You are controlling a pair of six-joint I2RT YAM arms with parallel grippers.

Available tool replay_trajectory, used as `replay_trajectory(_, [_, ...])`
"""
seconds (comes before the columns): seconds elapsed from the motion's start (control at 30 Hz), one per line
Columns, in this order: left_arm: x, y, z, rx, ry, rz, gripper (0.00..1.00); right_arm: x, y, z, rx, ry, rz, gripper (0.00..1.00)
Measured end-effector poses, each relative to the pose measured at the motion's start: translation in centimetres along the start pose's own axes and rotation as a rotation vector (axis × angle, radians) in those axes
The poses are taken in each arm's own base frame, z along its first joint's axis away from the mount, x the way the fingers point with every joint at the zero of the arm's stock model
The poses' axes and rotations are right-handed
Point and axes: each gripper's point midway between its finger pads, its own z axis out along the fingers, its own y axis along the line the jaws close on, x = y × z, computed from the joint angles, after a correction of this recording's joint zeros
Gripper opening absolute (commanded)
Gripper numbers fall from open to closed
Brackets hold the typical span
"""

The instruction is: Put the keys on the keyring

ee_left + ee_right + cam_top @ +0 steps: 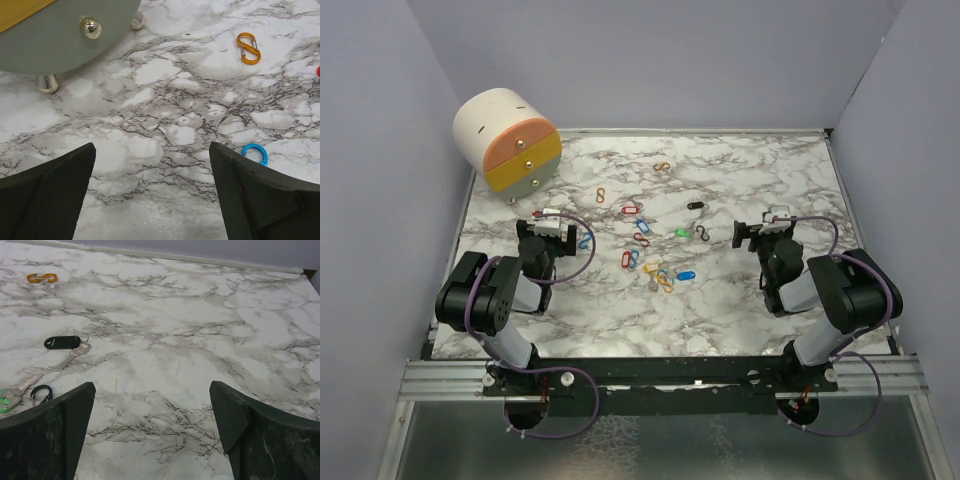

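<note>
Honestly, nothing looked started at this point. The marble table (pixel 740 310) was the whole stage, and a round little drawer unit (pixel 507 139) sat ahead of the left gripper (pixel 152 147) and off to its left, well apart from the small stuff. Both sets of jaws stood wide open with nothing between them, the left gripper over bare marble and the right gripper (pixel 150 385) in the same spot of bother. The keys (pixel 660 272) lay loose in a scatter between the two grippers, and neither gripper touched any of them. In the right wrist view a black-tagged key (pixel 62 342) lay ahead and left of the jaws, and a green-tagged key (pixel 7 395) lay just outside the left finger with a black clip (pixel 41 391) right beside it. On the left arm's side, a blue clip (pixel 255 153) sat just beside the right finger, and an orange clip (pixel 248 48) lay farther ahead. I couldn't tell which piece was the keyring; the clips were my best guess. No key looked threaded, so I'd say the whole job was left.
</note>
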Motion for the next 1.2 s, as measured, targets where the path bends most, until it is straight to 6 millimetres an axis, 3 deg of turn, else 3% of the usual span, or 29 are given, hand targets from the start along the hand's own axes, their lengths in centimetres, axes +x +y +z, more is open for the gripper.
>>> replay_trajectory(0.17, [-0.2, 0.4, 0.2, -0.024, 0.029, -0.005, 0.99, 0.0, -0.4, -0.2, 0.022, 0.004, 0.0, 1.0])
replay_trajectory(0.27, [-4.1, 1.4, 0.5, -0.072, -0.014, -0.051, 0.99, -1.2, -0.9, 0.2, 0.044, 0.025, -0.002, 1.0])
replay_trajectory(0.4, [-11.3, 1.9, -0.4, -0.08, -0.17, -0.148, 0.99, -8.0, -1.5, 2.1, 0.076, -0.04, 0.042, 1.0])
replay_trajectory(0.47, [-13.6, 1.9, -1.3, -0.067, -0.227, -0.23, 0.99, -11.5, -1.7, 2.1, 0.078, -0.083, 0.084, 1.0])
replay_trajectory(0.53, [-14.8, 1.4, -2.1, -0.041, -0.249, -0.316, 0.99, -13.3, -1.4, 1.5, 0.057, -0.089, 0.131, 1.0])
replay_trajectory(0.67, [-15.4, -0.4, -3.2, 0.058, -0.231, -0.45, 0.99, -13.7, 1.4, 0.2, -0.093, -0.031, 0.212, 1.0])
replay_trajectory(0.83, [-16.1, -2.3, -5.0, 0.17, -0.231, -0.554, 0.96, -12.1, 6.9, -2.7, -0.383, 0.055, 0.349, 1.0])
replay_trajectory(0.93, [-15.9, -2.6, -6.0, 0.19, -0.229, -0.602, 0.96, -10.5, 9.1, -4.5, -0.501, 0.119, 0.419, 1.0])
replay_trajectory(1.2, [-12.0, -3.9, -4.8, 0.182, -0.026, -0.624, 0.88, -10.6, 10.0, -5.0, -0.548, 0.175, 0.47, 0.94])
